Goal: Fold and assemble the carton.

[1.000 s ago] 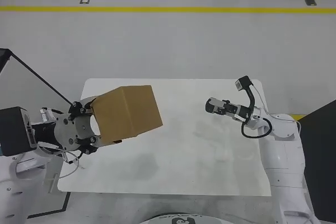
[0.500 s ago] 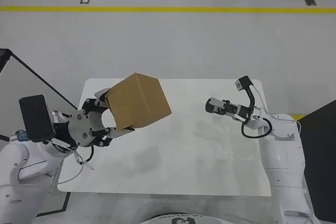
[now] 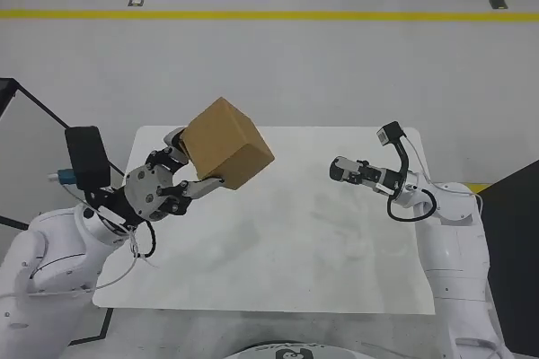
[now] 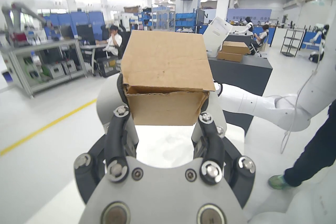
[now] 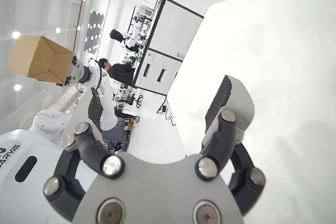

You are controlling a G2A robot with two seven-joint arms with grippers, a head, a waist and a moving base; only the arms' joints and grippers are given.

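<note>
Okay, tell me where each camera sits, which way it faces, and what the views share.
Top view: above the arms, looking down at the table; shows the left gripper holding the carton and the right gripper.
Left wrist view: on the left wrist, facing out into the room; shows its gripper shut on the carton, the right arm beyond.
Right wrist view: on the right wrist, facing across the table towards the left arm; shows its own open gripper.
Shared: all three show the carton.
</note>
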